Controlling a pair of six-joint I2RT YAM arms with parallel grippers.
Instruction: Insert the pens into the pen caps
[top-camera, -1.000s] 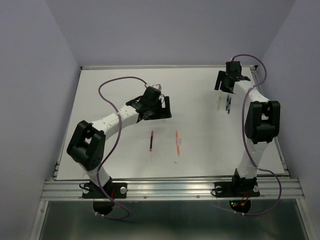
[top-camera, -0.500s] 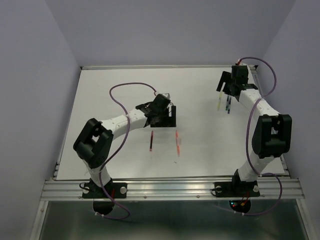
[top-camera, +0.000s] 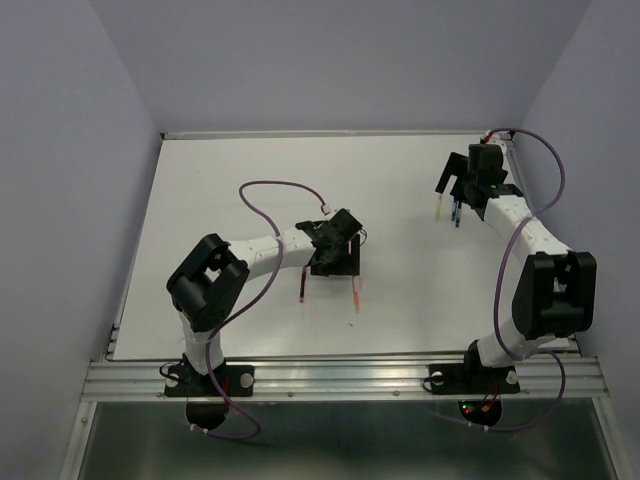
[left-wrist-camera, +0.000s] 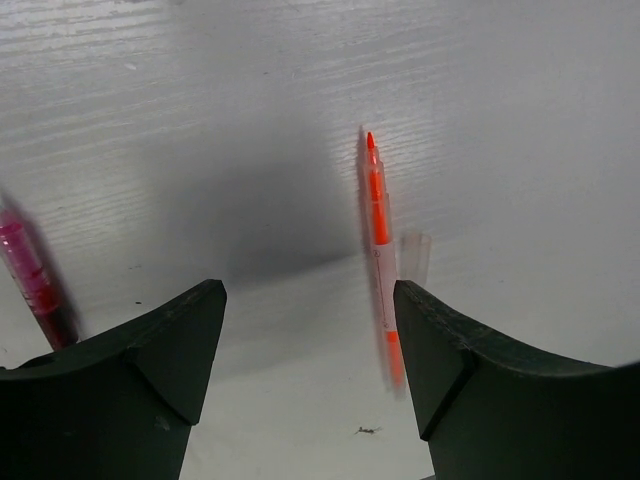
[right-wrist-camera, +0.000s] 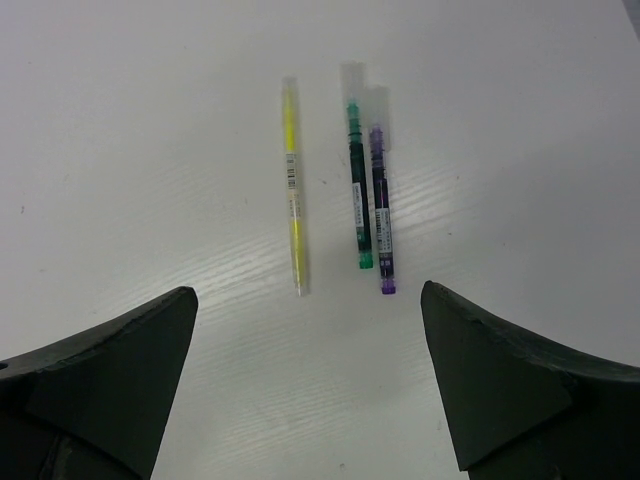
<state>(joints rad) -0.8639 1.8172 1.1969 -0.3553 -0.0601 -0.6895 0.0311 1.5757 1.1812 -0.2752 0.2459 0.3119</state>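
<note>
Left gripper (top-camera: 335, 262) hangs low over the near middle of the white table (top-camera: 230, 180), jaws apart with nothing between them. From its wrist camera I see the orange-red pen (left-wrist-camera: 380, 260) flat on the surface just inside the right finger (left-wrist-camera: 500, 390). A pale translucent cap (left-wrist-camera: 415, 258) lies right beside it. The maroon pen (left-wrist-camera: 35, 280) lies outside the left finger, blurred at the picture's edge. Right gripper (top-camera: 455, 185) is at the far right, jaws spread wide and empty. Below it the yellow pen (right-wrist-camera: 292, 185) lies apart on the left, while the green pen (right-wrist-camera: 357, 190) and purple pen (right-wrist-camera: 382, 215) lie side by side. Clear tubes sit at the far ends of those two; I cannot tell whether they are seated.
</note>
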